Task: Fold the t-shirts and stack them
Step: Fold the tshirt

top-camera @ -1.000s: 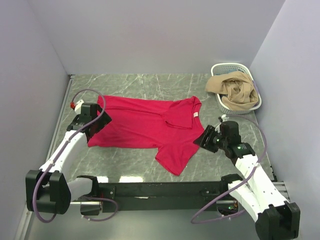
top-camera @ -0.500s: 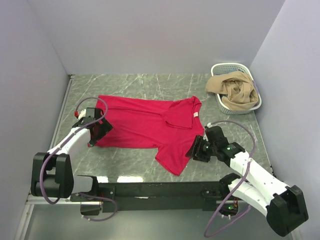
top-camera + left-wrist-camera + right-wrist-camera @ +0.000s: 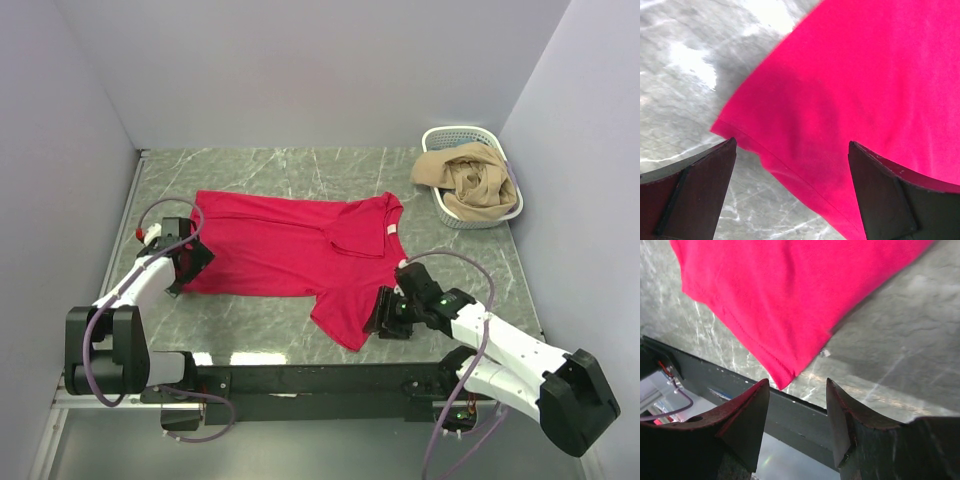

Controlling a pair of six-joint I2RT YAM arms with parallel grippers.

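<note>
A crimson-red t-shirt (image 3: pixel 290 250) lies spread flat on the grey marbled table, its white neck label (image 3: pixel 389 230) on the right and one end reaching toward the front edge. My left gripper (image 3: pixel 188 265) stands open over the shirt's near-left corner; in the left wrist view the hemmed corner of the shirt (image 3: pixel 840 100) lies between and beyond the wide-apart fingers of this gripper (image 3: pixel 792 145). My right gripper (image 3: pixel 385 315) is open beside the shirt's front end. In the right wrist view the shirt's tip (image 3: pixel 785 375) sits just ahead of the gripper (image 3: pixel 797 382), with nothing between the fingers.
At the back right stands a white lattice basket (image 3: pixel 455 131) with tan cloth (image 3: pixel 465 180) heaped in it and spilling over its rim. The table's front edge and the black rail (image 3: pixel 300 378) run just under the right gripper. Walls close in the left, back and right.
The right gripper has moved left and toward the front edge, down to the shirt's front end. The left gripper has shifted slightly left and forward to the shirt's corner. The shirt has not moved.
</note>
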